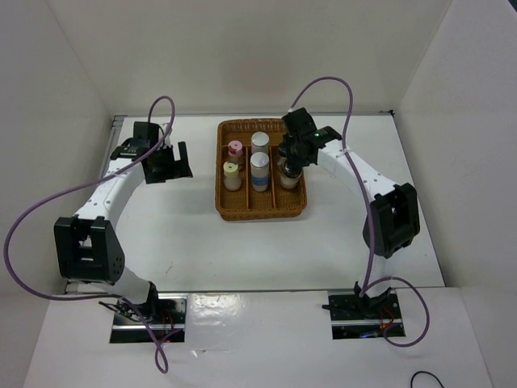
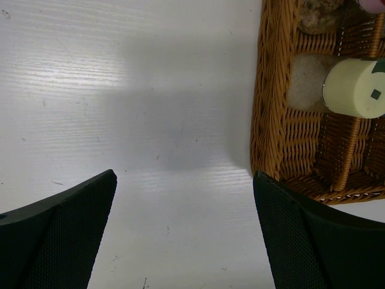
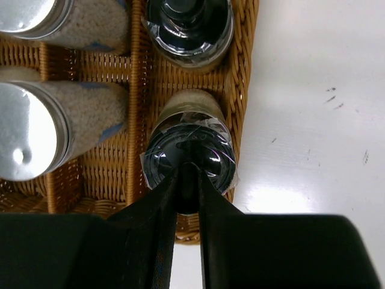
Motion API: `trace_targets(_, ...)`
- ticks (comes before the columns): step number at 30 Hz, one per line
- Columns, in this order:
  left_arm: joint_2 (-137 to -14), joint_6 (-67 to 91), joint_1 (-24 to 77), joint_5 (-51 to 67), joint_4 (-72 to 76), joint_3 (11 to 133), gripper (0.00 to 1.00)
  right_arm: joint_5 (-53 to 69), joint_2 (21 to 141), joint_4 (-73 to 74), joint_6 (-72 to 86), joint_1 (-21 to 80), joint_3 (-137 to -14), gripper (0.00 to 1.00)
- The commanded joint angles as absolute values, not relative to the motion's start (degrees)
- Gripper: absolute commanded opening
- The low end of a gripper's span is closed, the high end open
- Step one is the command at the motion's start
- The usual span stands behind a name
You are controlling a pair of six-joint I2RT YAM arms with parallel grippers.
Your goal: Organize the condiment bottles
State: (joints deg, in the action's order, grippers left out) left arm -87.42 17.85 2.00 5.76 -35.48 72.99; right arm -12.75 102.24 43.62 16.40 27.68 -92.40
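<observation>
step: seemingly seating black-capped brown-filled shaker jar (image 3: 180, 144) upright in right lane of brown wicker tray (image 3: 243, 90) | right pincer (image 3: 187, 171) clenching on its cap | left pincer (image 2: 183, 174) hanging released over white desk (image 2: 150, 90) beside tray | next: probably letting go, rising straight, avoiding toppling

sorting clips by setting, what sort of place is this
Likely a robotics lab test cell: plain white walls box in a white table, a left arm and right arm are mounted at its near edge, and the props are condiment bottles in a wicker tray.
</observation>
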Motion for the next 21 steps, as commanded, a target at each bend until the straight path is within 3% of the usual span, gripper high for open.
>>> trace_targets(1, -89.0, 16.9, 1.8, 5.6, -34.8, 75.3, 1.00, -13.3, 104.2, 38.1, 14.9, 27.2, -95.0, 0.00)
trace_targets(5, -90.3, 16.9, 1.8, 5.6, -34.8, 76.6, 1.00, -12.7, 106.5, 38.1, 14.3, 27.2, -96.5, 0.01)
trace_targets(10, -91.3, 16.9, 1.8, 5.6, -34.8, 77.9, 1.00, -12.1, 108.6, 38.7, 14.3, 27.2, -97.7, 0.12)
trace_targets(11, -92.0, 16.9, 1.8, 5.6, -34.8, 77.9, 1.00, -12.1, 109.2, 38.7, 14.3, 27.2, -97.7, 0.18)
trace_targets(12, -92.0, 16.9, 1.8, 6.2, -34.8, 78.4, 1.00, -12.1, 109.2, 38.7, 14.3, 27.2, -97.7, 0.34)
trace_targets(14, -92.5, 16.9, 1.8, 6.8, -34.8, 78.4, 1.00, -12.1, 109.2, 38.7, 14.3, 27.2, -97.7, 0.42)
trace_targets(17, -92.5, 16.9, 1.8, 7.4, -34.3, 78.9, 1.00, -13.8, 107.3, 39.3, 15.8, 27.2, -98.3, 0.84)
trace_targets(21, -92.5, 16.9, 1.8, 8.6, -33.8, 78.9, 1.00, -15.5, 103.5, 39.8, 16.9, 27.2, -97.7, 0.98)
